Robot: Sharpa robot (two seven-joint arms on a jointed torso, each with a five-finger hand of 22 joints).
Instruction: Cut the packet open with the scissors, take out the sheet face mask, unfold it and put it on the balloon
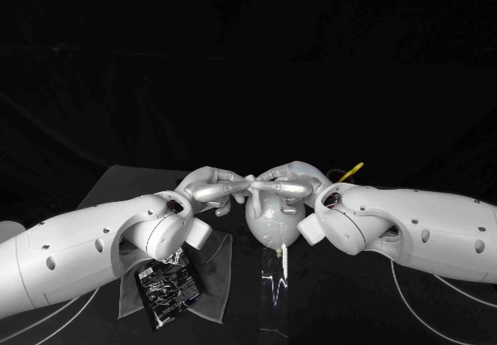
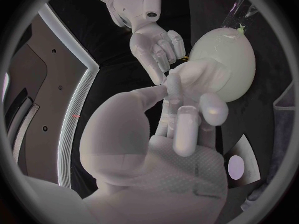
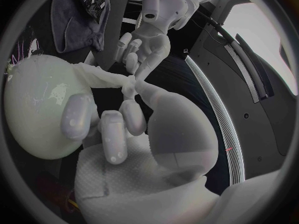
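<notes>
Mask (image 3: pixel 102 77) pinched by left robot hand (image 1: pixel 212 188), right robot hand (image 1: pixel 285 183), atop balloon (image 2: pixel 227 64).

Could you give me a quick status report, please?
Left hand and right hand pinching sheet mask. Mask partly draped on balloon. Packet lies aside on cloth.

The left arm (image 1: pixel 83 251) and the right arm (image 1: pixel 435 230) are clad in smooth, glossy white shells of rounded form. Small dark round recesses (image 1: pixel 49 262) are set into the shells. At each wrist a dark gap is left between shell sections, in which reddish wiring (image 1: pixel 176 207) is seen. Thin white cables (image 1: pixel 42 318) are routed below the arms. The left hand (image 1: pixel 212 188) and the right hand (image 1: pixel 285 183) are finished in silver, with rounded fingertips (image 2: pixel 215 110). A finely dotted texture (image 2: pixel 187 169) is applied behind the fingers. A dark round camera lens (image 2: pixel 151 14) is housed in a white block at the wrist.
</notes>
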